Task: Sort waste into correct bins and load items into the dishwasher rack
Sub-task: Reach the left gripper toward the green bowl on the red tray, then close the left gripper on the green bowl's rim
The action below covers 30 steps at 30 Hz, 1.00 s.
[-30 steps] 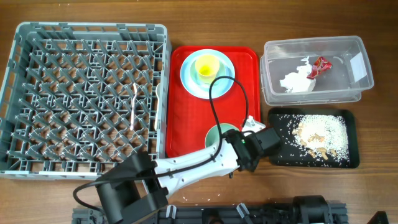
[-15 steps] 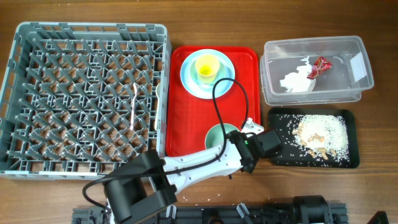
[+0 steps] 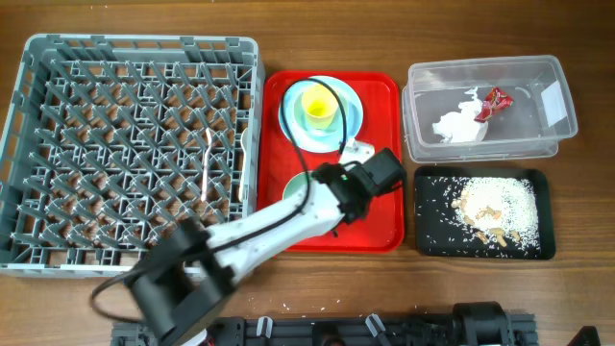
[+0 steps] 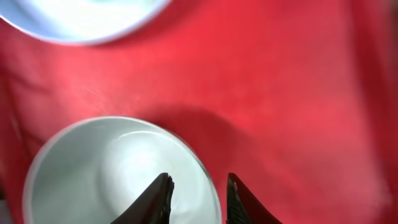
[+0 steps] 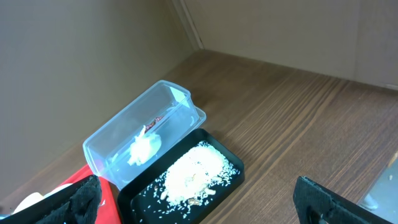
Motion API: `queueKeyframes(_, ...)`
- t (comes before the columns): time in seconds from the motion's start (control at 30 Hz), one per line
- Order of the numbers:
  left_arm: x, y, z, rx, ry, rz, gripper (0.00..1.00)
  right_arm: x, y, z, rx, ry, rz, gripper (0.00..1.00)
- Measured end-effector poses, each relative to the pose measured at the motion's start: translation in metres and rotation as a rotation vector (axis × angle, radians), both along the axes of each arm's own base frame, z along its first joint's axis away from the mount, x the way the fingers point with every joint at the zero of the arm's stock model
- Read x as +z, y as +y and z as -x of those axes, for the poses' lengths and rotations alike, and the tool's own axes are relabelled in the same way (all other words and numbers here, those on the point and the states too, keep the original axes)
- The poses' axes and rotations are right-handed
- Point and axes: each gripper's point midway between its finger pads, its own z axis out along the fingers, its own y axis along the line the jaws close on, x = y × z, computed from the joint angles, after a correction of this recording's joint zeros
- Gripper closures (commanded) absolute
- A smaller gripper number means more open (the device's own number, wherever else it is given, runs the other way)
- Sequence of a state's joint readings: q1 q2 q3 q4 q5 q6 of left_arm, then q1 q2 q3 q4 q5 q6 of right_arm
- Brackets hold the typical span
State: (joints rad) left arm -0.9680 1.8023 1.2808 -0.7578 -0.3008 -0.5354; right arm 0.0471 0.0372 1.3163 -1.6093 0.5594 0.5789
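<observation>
My left gripper (image 3: 332, 187) (image 4: 199, 190) is part open around the right rim of the mint-green bowl (image 3: 298, 187) (image 4: 112, 168), one finger inside and one outside, over the red tray (image 3: 380, 106) (image 4: 298, 93). The yellow cup (image 3: 319, 104) stands on the light blue plate (image 3: 288, 120) (image 4: 81, 15) at the tray's back. The white fork (image 3: 207, 163) and spoon (image 3: 245, 154) lie in the grey dishwasher rack (image 3: 58, 115). The napkin (image 3: 456, 125) and red wrapper (image 3: 492, 101) lie in the clear tub (image 3: 423, 144). Crumbs (image 3: 495, 202) fill the black tray (image 3: 538, 187). My right gripper (image 5: 196, 186) is open and empty.
The right wrist view looks down from high on the clear tub (image 5: 143, 130), the black tray (image 5: 143, 199) with crumbs (image 5: 193, 171) and bare wooden table (image 5: 311, 112) to their right. The left arm crosses the red tray's front edge.
My left gripper has moved back and to the left, from beside the black tray to the middle of the red tray. The bowl has moved with it.
</observation>
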Motion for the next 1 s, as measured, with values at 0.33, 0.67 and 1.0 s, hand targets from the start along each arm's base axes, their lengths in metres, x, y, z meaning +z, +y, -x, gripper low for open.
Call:
queueKeyframes(0.33,0.011,-0.034,0.063,-0.154,0.188,0.154,0.55,0.0,0.0,0.0,0.0,-0.001,0.0,0.0)
queueKeyframes(0.67,-0.009,-0.01,0.047,-0.105,0.101,0.004,0.55,0.0,0.0,0.0,0.0,0.0,0.0,0.0)
queueKeyframes(1.0,-0.041,0.003,0.052,-0.102,0.099,-0.012,0.94,0.0,0.0,0.0,0.0,0.0,0.0,0.0)
